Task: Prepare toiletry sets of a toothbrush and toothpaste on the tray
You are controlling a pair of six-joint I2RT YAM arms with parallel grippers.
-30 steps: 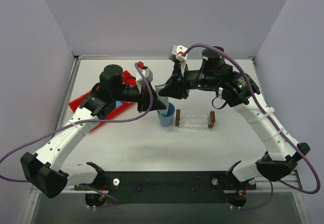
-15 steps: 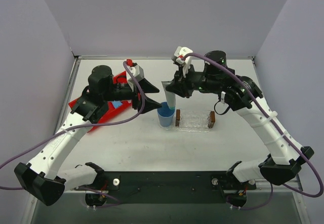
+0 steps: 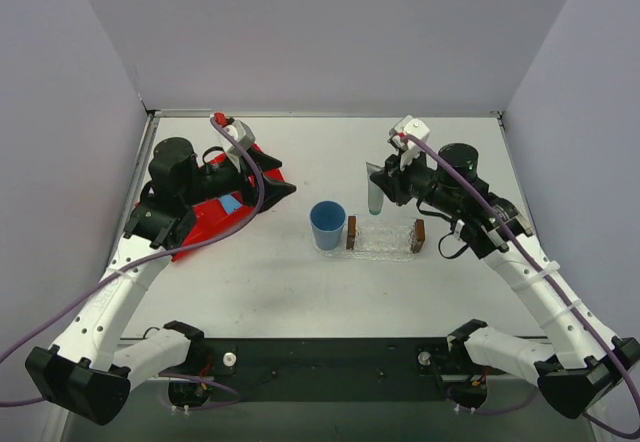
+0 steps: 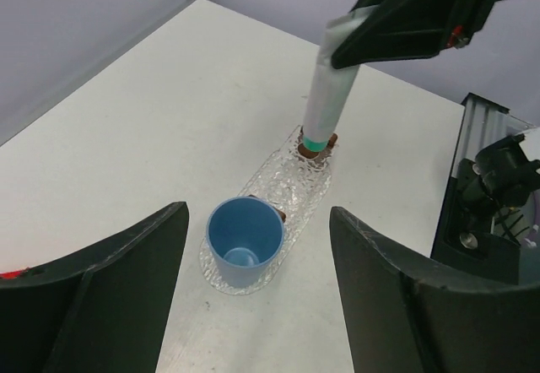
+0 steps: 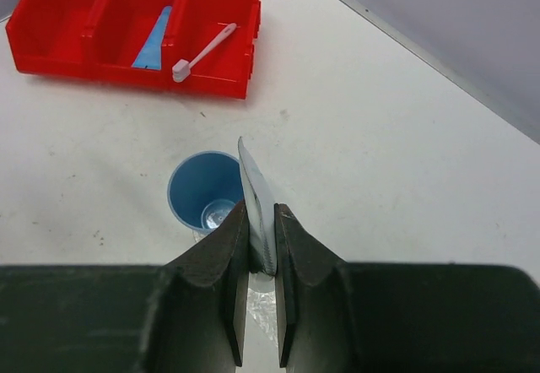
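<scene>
Toothpaste [image 4: 327,94], pale grey tube with teal cap down, hangs pinched in right jaws; left jaws spread.

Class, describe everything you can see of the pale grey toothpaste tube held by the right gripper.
It is a small, flat, pale whitish-grey plastic-looking toothpaste tube with a teal cap at its lower end. It hangs nearly upright, cap down, its crimped top pinched between the fingers of the right gripper, shut on it. It hovers over the clear plastic tray, near the round blue cup; only the gripper seems to touch it.
</scene>
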